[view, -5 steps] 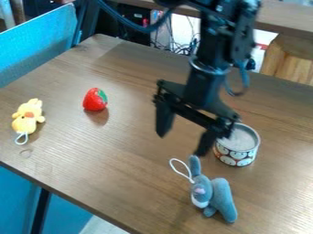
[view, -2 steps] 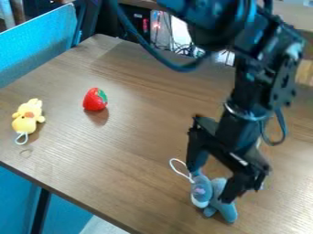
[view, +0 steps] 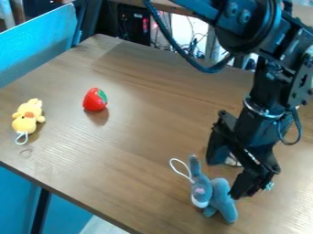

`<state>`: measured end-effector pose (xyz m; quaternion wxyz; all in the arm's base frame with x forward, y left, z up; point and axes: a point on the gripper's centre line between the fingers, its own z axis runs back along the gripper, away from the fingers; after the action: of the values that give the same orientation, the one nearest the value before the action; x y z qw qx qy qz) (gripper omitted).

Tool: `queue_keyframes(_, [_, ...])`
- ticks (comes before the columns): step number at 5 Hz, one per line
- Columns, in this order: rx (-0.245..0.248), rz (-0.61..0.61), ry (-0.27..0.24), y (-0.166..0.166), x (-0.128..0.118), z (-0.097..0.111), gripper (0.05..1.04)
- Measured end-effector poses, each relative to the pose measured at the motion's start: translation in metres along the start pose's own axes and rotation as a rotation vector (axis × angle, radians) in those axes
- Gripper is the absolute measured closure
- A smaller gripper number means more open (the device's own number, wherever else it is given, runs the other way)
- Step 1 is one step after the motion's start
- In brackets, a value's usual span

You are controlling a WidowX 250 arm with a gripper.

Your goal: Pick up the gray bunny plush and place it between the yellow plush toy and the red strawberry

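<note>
- Hanging low over the near right part of the table (view: 134,151), my gripper (view: 229,174) has its two fingers well apart; I see nothing clamped between them
- The blue-grey soft toy (view: 218,199) is on the wood beside my nearer fingertip, its long ears pointing away from the near edge; I cannot tell whether we touch
- Behind and between my fingers shows a pale, curved bit of what looks like a small tin (view: 232,160), mostly hidden by me
- Good handling here, I judge, means small, slow shifts: a careless sideways nudge could tip the toy or catch its white loop (view: 178,169)
- Plush gives when squeezed and a tin does not, so either would want both fingers set evenly and a light squeeze
- Well apart from me, on the left half of the brown, wood-grained top, sit a red toy strawberry (view: 94,99) and a yellow soft toy (view: 26,119)
- Beyond the table are a blue panel (view: 36,43) at the left and loose cables (view: 194,45) at the back
</note>
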<state>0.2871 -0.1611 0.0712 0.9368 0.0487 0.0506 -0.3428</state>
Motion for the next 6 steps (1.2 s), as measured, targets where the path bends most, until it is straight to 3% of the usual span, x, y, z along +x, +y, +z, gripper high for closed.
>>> queue_keyframes(1, [-0.010,-0.061,0.025,0.000,0.000,-0.003,0.079])
queue_keyframes(2, [-0.021,-0.055,0.143,0.000,-0.008,-0.018,0.079])
queue_keyframes(4, [-0.022,0.019,0.285,0.008,-0.016,-0.047,0.079])
queue_keyframes(5, [-0.024,0.030,0.302,0.007,-0.015,-0.054,0.127])
queue_keyframes(6, [-0.035,0.066,0.256,0.004,-0.015,-0.054,0.280])
